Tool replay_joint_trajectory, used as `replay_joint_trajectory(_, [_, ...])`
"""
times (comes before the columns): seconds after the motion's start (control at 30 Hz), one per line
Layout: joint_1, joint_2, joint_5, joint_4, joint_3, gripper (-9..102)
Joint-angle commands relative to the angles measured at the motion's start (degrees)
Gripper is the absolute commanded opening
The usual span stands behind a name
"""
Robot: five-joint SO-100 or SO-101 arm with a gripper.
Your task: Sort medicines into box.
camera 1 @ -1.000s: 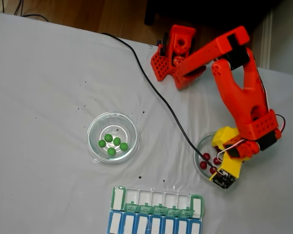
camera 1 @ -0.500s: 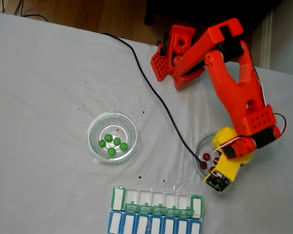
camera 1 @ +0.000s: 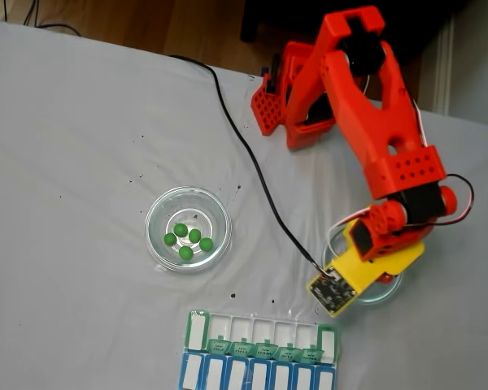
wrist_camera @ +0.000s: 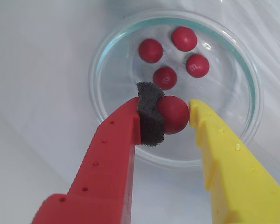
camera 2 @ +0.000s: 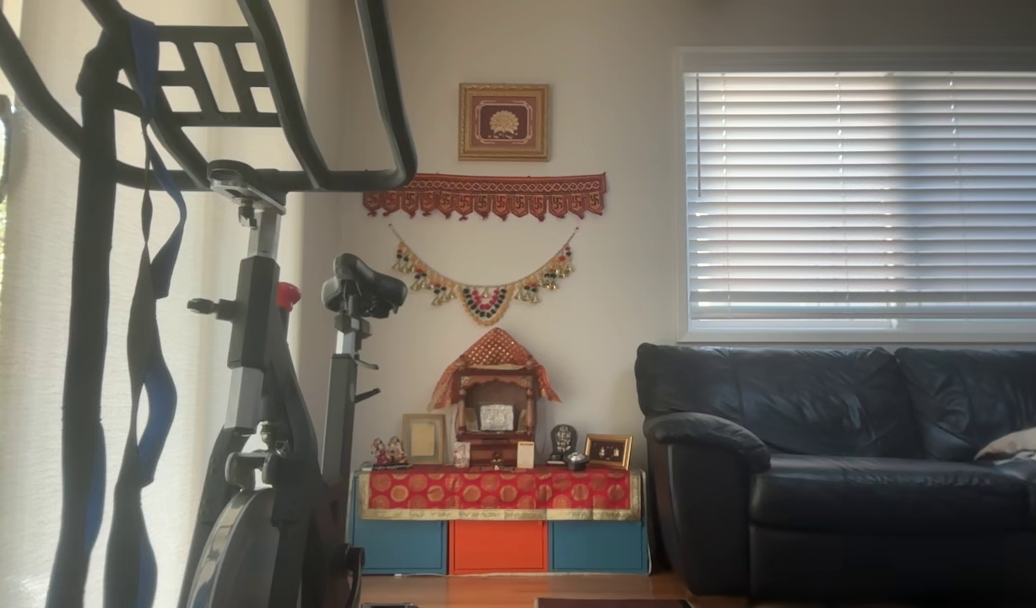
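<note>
Wrist view: the gripper (wrist_camera: 176, 115) is clamped on one red ball (wrist_camera: 172, 114) above the glass dish (wrist_camera: 100, 70), where four remain. Pick step in hand. Next: carry it to the box (camera 1: 328, 335) and release over an open compartment.

arm swung left | end effector (wrist_camera: 176, 116) now clamps red ball (wrist_camera: 173, 114)

Place: a home living room.
Evidence: dark leather sofa (camera 2: 855, 456), exercise bike (camera 2: 264, 405), small shrine (camera 2: 494, 405), wall hangings (camera 2: 484, 194), window blinds (camera 2: 872, 194).
</note>
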Motion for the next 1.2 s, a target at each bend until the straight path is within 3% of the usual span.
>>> replay_joint_trajectory(0.0, [2.6,2.2,1.1,-1.7,-5.4,1])
replay_joint_trajectory(0.33, [10.5,-7.6,3.3,-11.5,-7.6,1])
replay_joint_trajectory(0.8, [12.8,-28.3,9.0,-6.3,-32.4,1])
replay_joint_trajectory(1.17, [12.5,-31.6,12.0,-6.9,-35.8,1])
